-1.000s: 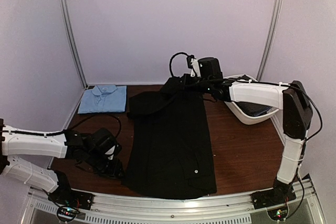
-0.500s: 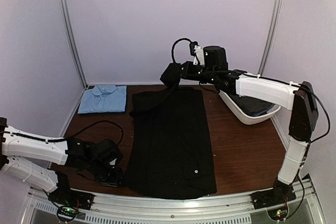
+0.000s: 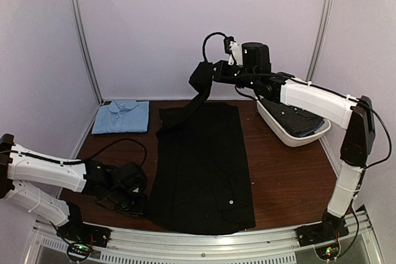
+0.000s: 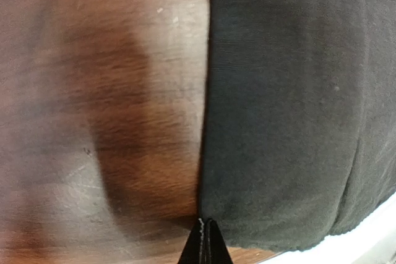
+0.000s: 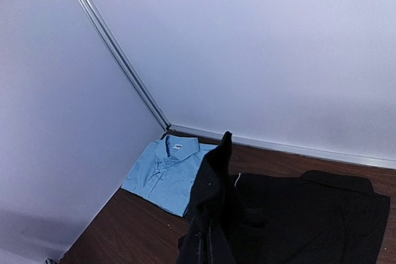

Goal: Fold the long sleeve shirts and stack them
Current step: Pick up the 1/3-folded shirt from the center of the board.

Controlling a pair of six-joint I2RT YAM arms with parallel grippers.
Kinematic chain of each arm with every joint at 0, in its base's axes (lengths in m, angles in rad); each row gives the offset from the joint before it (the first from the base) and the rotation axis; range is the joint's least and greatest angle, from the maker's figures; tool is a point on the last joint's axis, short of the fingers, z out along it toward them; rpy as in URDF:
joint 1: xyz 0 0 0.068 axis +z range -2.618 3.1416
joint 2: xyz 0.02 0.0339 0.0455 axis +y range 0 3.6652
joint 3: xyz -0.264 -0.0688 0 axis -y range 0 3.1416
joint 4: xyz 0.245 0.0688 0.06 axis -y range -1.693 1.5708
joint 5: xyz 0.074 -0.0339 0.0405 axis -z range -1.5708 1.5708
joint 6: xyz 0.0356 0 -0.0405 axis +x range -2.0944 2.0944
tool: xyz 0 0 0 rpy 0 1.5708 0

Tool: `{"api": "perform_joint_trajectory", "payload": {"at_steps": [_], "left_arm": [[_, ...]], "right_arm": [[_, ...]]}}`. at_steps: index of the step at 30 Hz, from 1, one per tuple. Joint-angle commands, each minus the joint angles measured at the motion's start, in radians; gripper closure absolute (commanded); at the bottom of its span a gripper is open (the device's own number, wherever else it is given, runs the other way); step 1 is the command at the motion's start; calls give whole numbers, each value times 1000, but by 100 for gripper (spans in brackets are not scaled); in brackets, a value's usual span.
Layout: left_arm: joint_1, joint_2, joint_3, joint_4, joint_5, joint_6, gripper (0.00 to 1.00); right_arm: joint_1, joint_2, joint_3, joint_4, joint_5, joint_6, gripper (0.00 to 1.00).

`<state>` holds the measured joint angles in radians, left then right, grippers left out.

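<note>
- Where the table (image 3: 284, 177) meets the far left corner, the light blue shirt (image 3: 121, 116) lies folded flat with its collar toward the wall; it looks finished, and is the likely base for the stack.
- At the near left, the left gripper (image 3: 135, 201) sits low on the wood at the near left corner of the black shirt (image 3: 201, 165); in the wrist view its fingertips (image 4: 195, 251) are clenched together just where the hem edge runs in, so it seems to pinch the cloth, though the bite is thin.
- The black shirt fills the middle, laid out long from the near edge to the far side; its body is flat, with one small pale button showing near the front.
- Above the far end, the right gripper (image 3: 207, 78) is clamped on what looks like a sleeve (image 3: 185, 112), held up off the table with the strip hanging down slack to the shoulder.
- Judged from the drape, the cloth is light, limp and a little slippery; it will sag and crease wherever unsupported; hems, cuffs and seams give the firmest hold, and a shallow pinch could slide off.
- At the far right stands the white tub (image 3: 291, 137), with dark cloth lying inside.
</note>
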<state>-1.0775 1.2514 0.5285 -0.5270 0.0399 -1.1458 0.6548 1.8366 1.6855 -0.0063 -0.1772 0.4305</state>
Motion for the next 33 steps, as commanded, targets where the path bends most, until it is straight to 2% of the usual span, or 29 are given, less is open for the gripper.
{"api": "perform_joint_trajectory", "payload": {"at_steps": [1,7,11,23,33], "left_arm": [[-4,-10,75,-41,-60,47,100],[-8,-34,169,-53,-41,166,100],[-21,1,240,-53,25,262,100],[-67,229,453,-36,189,519,100],[-71,360,523,35,330,604,100]], "right_arm": [[-1,9,72,-49,25,-50,100],[-30,6,153,-104,93,-123,100],[-63,-9,162,-114,107,-136,100],[-145,-119,61,-97,153,-163,100],[-192,-203,-35,-63,159,-157,100]]}}
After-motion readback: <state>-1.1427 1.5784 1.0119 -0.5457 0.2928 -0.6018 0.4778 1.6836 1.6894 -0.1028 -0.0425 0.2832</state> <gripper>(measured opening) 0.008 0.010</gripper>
